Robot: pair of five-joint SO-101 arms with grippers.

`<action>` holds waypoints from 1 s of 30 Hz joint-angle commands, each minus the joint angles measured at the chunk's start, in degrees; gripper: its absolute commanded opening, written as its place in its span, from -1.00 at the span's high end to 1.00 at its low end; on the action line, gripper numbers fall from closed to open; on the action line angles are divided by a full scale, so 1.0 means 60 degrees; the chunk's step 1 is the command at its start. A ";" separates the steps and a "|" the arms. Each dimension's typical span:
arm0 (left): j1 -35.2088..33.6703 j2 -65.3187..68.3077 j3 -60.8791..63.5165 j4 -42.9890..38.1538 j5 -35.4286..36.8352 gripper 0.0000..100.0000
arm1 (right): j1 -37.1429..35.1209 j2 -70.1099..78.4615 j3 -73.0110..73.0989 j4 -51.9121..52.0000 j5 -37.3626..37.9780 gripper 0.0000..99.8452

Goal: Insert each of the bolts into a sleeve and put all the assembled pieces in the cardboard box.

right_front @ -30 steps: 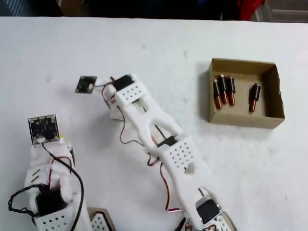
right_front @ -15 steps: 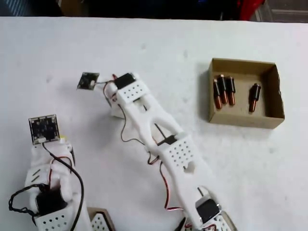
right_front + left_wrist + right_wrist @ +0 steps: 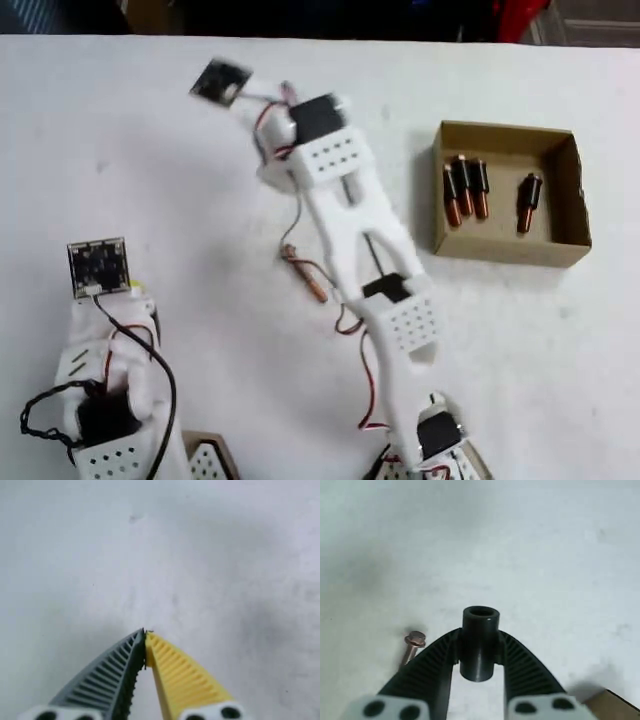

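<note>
Right tool (image 3: 480,636): jaws clamped on a black sleeve (image 3: 480,617). The sleeve is upright between the two black fingers, open bore facing up and nothing in the bore. It is held off the white surface (image 3: 560,555).

In the high view the right arm (image 3: 350,215) runs from the near edge up past the left of the cardboard box (image 3: 505,131). Its wrist end sits left of the box and a bit beyond the box's far rim, well apart from it. The jaws themselves are hidden under the wrist there.

Loose bolt (image 3: 308,278): copper colour, lying flat on the surface, left of the box and level with its near wall or slightly nearer. It is just beside the right arm and not touching the box. In the right wrist view the bolt (image 3: 411,647) shows flanged head first, just beside one finger and apart from the sleeve.

The cardboard box is open on top with four assembled pieces inside. Three (image 3: 465,188) lie side by side by the wall nearest the arm. One (image 3: 527,203) lies alone toward the opposite wall. A corner of the box (image 3: 616,706) also shows in the right wrist view.

Left tool (image 3: 145,633): closed, with the grey and yellow fingertips meeting and nothing between them, over bare surface. The left arm (image 3: 105,400) is far left of the box, at the near edge.
</note>
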 commanded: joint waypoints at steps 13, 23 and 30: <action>0.0168 -0.0095 -0.0059 -0.0264 -0.0088 0.95 | 0.0608 -0.7026 0.4029 0.0256 -0.0791 0.97; 0.1077 -0.0095 0.0176 -0.0322 -0.0088 0.95 | 0.0608 -1.1524 0.8073 0.0066 -0.0791 0.97; 0.1077 -0.0095 0.0190 -0.0308 -0.0088 0.95 | 0.0608 -1.3985 1.0549 -0.0769 -0.0791 0.97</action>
